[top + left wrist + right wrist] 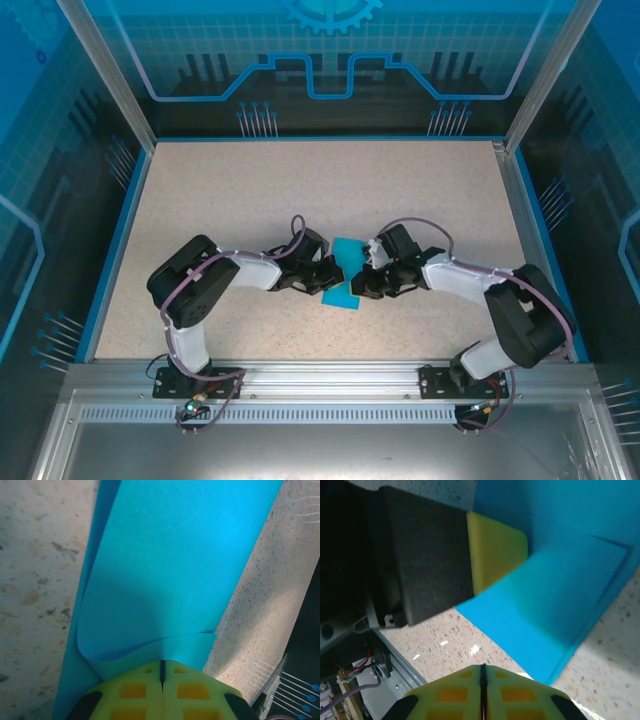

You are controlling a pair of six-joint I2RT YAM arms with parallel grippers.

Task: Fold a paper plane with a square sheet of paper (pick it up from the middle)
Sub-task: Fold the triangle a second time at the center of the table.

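Note:
The square sheet of paper [344, 276] is bright cyan and folded into a narrow creased strip with overlapping layers. It lies on the speckled table between the two arms. My left gripper [326, 276] meets it from the left. In the left wrist view the yellow pads [135, 690] of that gripper [162, 664] are pressed together on the near edge of the paper [175, 555]. My right gripper [368, 282] is just right of the sheet. In the right wrist view this gripper [482, 669] is shut with nothing in its seam, and the paper [560, 580] lies ahead beside the left gripper's fingers [497, 545].
The table [250, 190] is a speckled beige surface with a blue rim. Transparent blue walls [330, 60] stand at the back and sides. A metal rail [320, 375] carrying both arm bases runs along the near edge.

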